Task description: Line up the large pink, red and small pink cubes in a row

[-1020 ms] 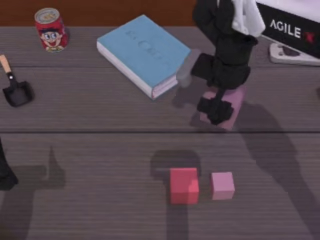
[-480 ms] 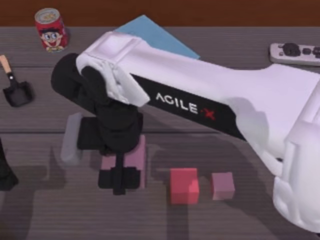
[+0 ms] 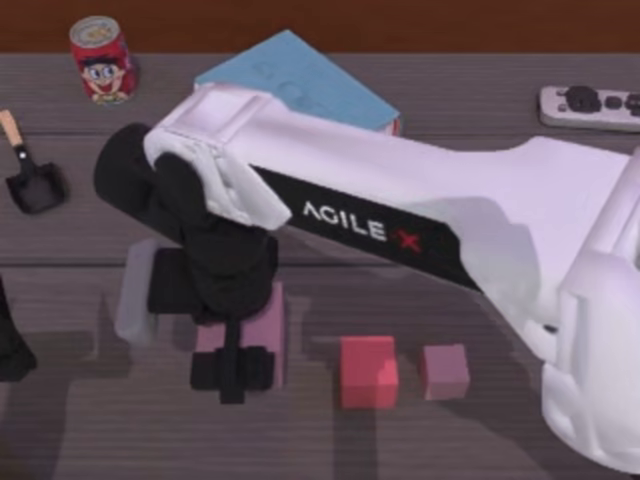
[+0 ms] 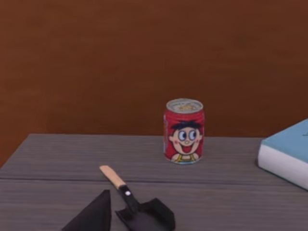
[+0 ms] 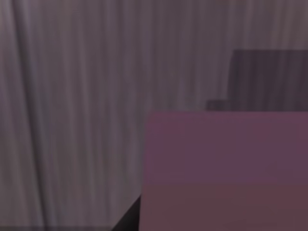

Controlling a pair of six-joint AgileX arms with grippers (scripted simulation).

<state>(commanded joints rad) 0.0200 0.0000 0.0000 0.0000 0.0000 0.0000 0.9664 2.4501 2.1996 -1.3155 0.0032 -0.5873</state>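
The large pink cube (image 3: 264, 322) is held just left of the red cube (image 3: 368, 372), and my right gripper (image 3: 232, 371) is shut on it from above. In the right wrist view the large pink cube (image 5: 226, 163) fills the near side, close over the wooden tabletop. The small pink cube (image 3: 445, 371) sits right of the red one, a small gap between them; both rest on the table near the front. My left arm (image 3: 10, 350) is parked at the table's left edge, its gripper open, one dark fingertip (image 4: 94, 214) showing.
A red printed can (image 3: 102, 58) stands at the back left, with a black scoop (image 3: 32, 180) in front of it. A blue book (image 3: 300, 72) lies at the back, partly under my right arm. A remote (image 3: 590, 107) lies at the back right.
My right arm has swung from the back right across the table to the front left, carrying the large pink cube to a spot left of the red cube. The red and small pink cubes stayed put.
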